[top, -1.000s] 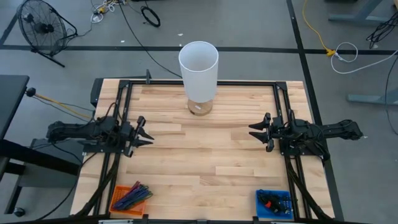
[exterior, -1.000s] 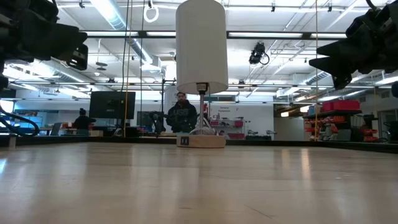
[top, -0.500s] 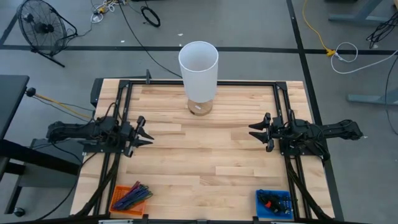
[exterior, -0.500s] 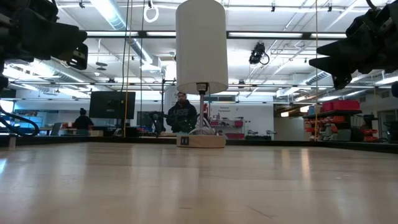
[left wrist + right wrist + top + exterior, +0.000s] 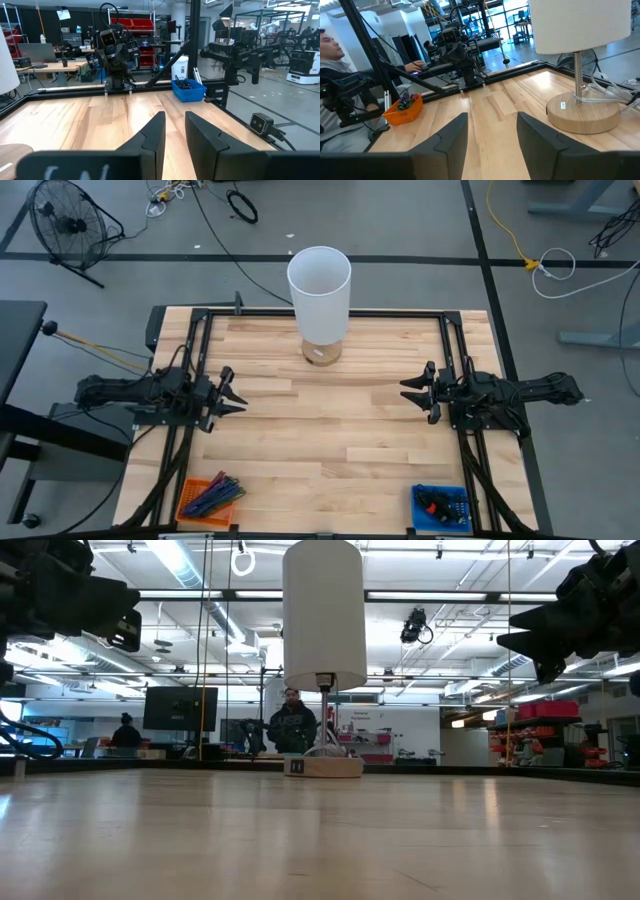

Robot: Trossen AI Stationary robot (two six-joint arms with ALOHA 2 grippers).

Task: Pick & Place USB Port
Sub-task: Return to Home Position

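A: Cables (image 5: pixel 214 495), has anything moved?
B: Nothing in the last second. Left gripper (image 5: pixel 232 392) and right gripper (image 5: pixel 408 392) hover at either side of the table (image 5: pixel 330 435), fingers apart, empty. I'd judge the sorting finished.
A: Bins?
B: Orange bin (image 5: pixel 186 502), front left, holds the coloured bundle; blue bin (image 5: pixel 419 512), front right, a black cable (image 5: pixel 434 502).

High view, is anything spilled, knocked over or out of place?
Nothing stands out. The lamp stands upright, cables lie inside the orange bin and blue bin, and the left claw and right claw hover open and empty.
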